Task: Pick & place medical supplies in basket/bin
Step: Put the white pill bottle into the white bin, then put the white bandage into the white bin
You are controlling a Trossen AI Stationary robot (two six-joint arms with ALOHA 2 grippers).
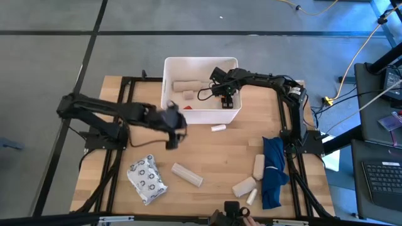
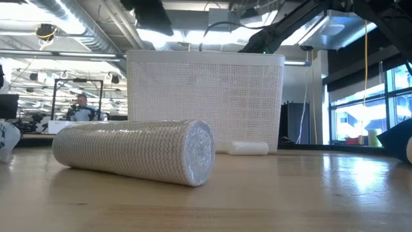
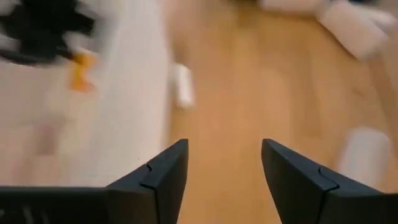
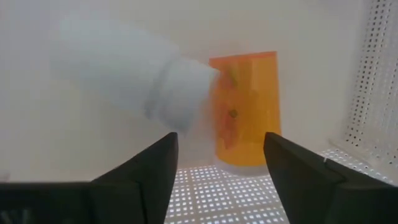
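Wooden surface (image 1: 220, 150) holds scattered supplies; right tool (image 1: 227, 99), fingers apart, hangs inside the bin (image 1: 171, 69) over the orange bottle (image 4: 245, 109), while left tool (image 1: 171, 135), also apart, hovers outside.

Bin (image 1: 168, 75) at far-centre of tabletop (image 1: 220, 157), w/ two rolls (image 1: 186, 85) and a bottle (image 4: 245, 106) inside. Small tube (image 1: 218, 128) just in front of bin. Packet (image 1: 146, 179) front-left, long roll (image 1: 187, 174) beside it at centre. Cloth (image 1: 274, 172) front-right, three rolls (image 1: 259, 165) just left of it.
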